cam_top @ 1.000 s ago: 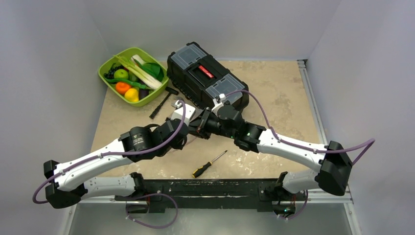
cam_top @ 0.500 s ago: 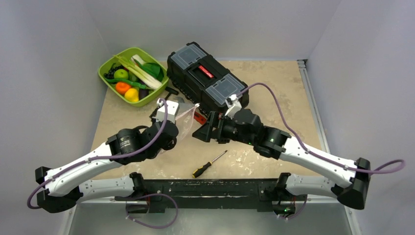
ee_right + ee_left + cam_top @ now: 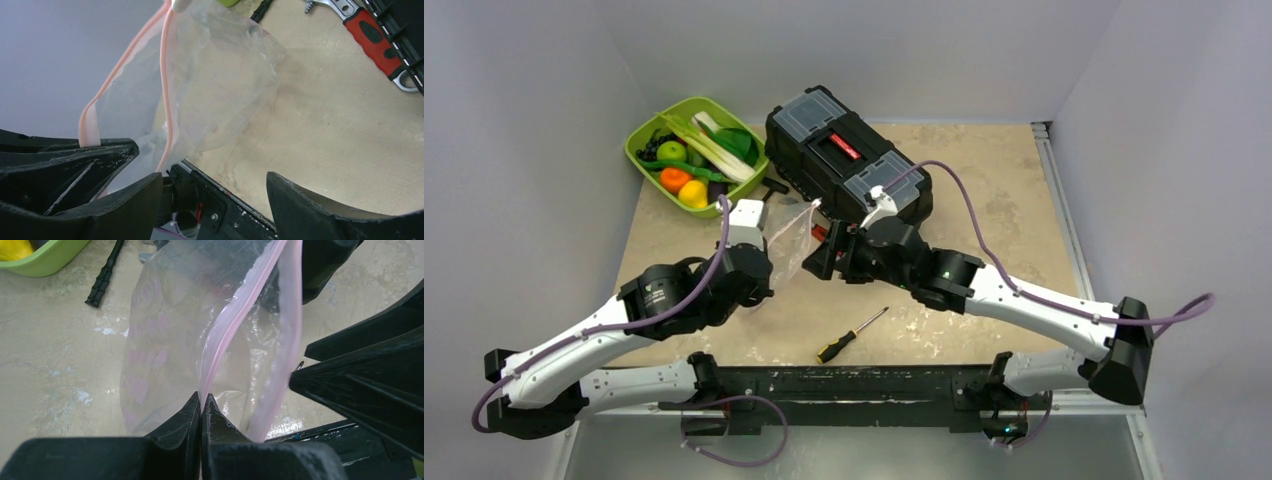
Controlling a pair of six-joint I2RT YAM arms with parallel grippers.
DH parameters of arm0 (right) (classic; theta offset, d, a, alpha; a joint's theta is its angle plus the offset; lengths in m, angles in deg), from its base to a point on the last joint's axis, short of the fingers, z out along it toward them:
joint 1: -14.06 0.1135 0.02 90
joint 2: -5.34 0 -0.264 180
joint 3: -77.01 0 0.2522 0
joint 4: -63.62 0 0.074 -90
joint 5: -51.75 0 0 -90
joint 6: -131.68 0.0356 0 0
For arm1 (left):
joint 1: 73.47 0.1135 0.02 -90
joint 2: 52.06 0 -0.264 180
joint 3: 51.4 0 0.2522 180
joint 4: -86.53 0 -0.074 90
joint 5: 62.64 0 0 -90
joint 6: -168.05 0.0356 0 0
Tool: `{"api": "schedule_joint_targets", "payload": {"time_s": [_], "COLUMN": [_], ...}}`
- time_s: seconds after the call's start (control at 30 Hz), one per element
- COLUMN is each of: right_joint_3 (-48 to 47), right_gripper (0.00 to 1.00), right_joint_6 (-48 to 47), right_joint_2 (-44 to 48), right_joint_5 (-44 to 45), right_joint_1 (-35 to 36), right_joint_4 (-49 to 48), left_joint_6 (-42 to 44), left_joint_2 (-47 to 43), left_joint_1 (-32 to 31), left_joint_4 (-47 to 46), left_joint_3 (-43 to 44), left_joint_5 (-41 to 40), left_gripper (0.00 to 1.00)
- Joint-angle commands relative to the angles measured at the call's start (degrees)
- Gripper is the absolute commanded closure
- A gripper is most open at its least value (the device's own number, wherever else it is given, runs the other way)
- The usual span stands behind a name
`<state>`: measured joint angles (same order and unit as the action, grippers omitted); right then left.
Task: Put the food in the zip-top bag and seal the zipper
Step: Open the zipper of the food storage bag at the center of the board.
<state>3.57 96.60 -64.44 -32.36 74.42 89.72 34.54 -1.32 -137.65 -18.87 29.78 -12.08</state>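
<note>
The clear zip-top bag [image 3: 790, 238] hangs off the table between the two arms, with no food inside. My left gripper [image 3: 201, 401] is shut on one side of the bag's mouth, pinching the pink zipper [image 3: 226, 332]. The other zipper lip [image 3: 290, 340] hangs loose, so the mouth gapes. My right gripper [image 3: 212, 185] stands open just right of the bag [image 3: 220, 85], with nothing between its fingers. The food [image 3: 692, 160], toy fruits and vegetables, lies in the lime-green tray [image 3: 637, 148] at the back left.
A black toolbox [image 3: 844, 160] sits behind the bag. A red-handled tool [image 3: 375, 40] lies in front of it. A black-handled tool [image 3: 105, 275] lies near the tray. A screwdriver [image 3: 852, 335] lies near the front edge.
My right gripper opened and let go of the bag. My left gripper closed on the zipper strip and drew back to the left, carrying the bag with it.
</note>
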Motion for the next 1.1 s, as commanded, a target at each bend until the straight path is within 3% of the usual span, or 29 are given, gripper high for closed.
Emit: {"api": "schedule_joint_targets", "payload": {"time_s": [0.0, 0.2, 0.47, 0.9, 1.07], "right_joint_3": [-9.3, -13.6, -16.5, -20.3, -22.6], "right_gripper": [0.25, 0.33, 0.32, 0.33, 0.4], "right_joint_6": [-1.4, -1.7, -2.7, -4.6, -4.6], "right_joint_2": [-3.8, -6.8, -4.5, -5.9, -11.4], "right_joint_5": [10.1, 17.9, 24.1, 23.5, 24.9], "right_joint_1": [4.8, 9.1, 9.4, 10.0, 10.6], "right_joint_4": [3.9, 6.8, 11.5, 11.8, 14.6], "left_joint_6": [-2.8, -3.4, -4.0, -4.1, -4.1], "left_joint_2": [-0.4, -0.1, -0.3, 0.0, 0.0], "left_joint_1": [0.1, 0.1, 0.1, 0.2, 0.2], "left_joint_4": [0.3, -0.2, -0.4, -0.7, -2.3], "left_joint_3": [3.3, 4.3, 5.2, 6.0, 6.5], "left_joint_5": [0.6, 1.9, 2.9, 3.8, 4.9], "left_gripper": [1.0, 1.0, 1.0, 1.0, 1.0]}}
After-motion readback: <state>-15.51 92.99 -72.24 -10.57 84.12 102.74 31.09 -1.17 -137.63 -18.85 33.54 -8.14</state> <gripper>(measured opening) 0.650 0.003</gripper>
